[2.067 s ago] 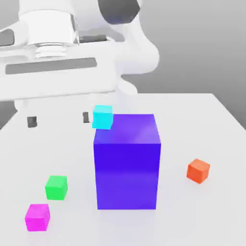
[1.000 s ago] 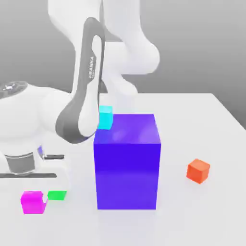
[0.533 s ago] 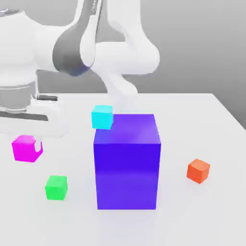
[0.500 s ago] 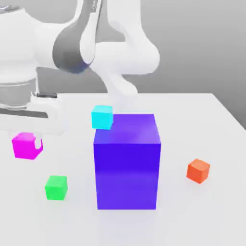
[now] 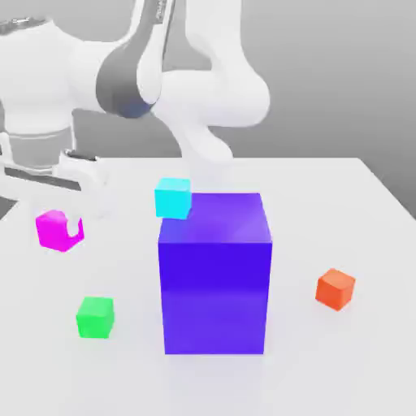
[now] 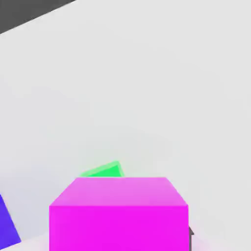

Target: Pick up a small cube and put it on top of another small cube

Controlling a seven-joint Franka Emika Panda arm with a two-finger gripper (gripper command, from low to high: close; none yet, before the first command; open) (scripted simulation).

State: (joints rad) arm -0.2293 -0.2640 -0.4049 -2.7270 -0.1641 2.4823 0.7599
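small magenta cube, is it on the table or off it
Off it: the small magenta plain cube hangs in the shut gripper, clear of the white table.

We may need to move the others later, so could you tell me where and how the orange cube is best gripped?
Grip the orange cube across two opposite vertical faces, coming straight down from above. It sits flat on the table, turned slightly askew, with open space all round, so the fingers should be turned to match its faces.

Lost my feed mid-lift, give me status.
Fingers shut on magenta cube, held off the table. Green cube sits below, uncovered. Big blue block stands off to the exterior view's right, not in the way.
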